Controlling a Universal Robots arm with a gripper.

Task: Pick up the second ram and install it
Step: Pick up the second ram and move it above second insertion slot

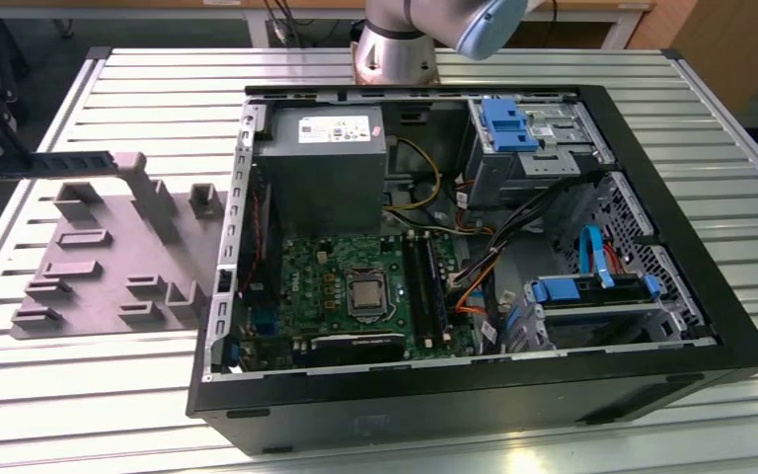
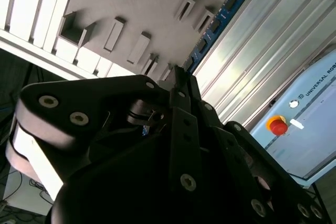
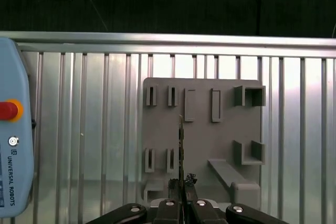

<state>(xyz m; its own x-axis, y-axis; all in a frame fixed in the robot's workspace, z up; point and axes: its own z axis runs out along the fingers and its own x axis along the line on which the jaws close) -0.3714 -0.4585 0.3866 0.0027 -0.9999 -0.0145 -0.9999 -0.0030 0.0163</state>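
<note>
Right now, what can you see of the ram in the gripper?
The ram is a long, thin blue circuit board carrying a row of black chips. The gripper pinches one long edge near the middle, so the stick juts out on both sides of it. Seen edge-on in the first wrist view, it looks like a sliver. It is over the grey tray; whether it touches the tray I cannot tell.
</note>
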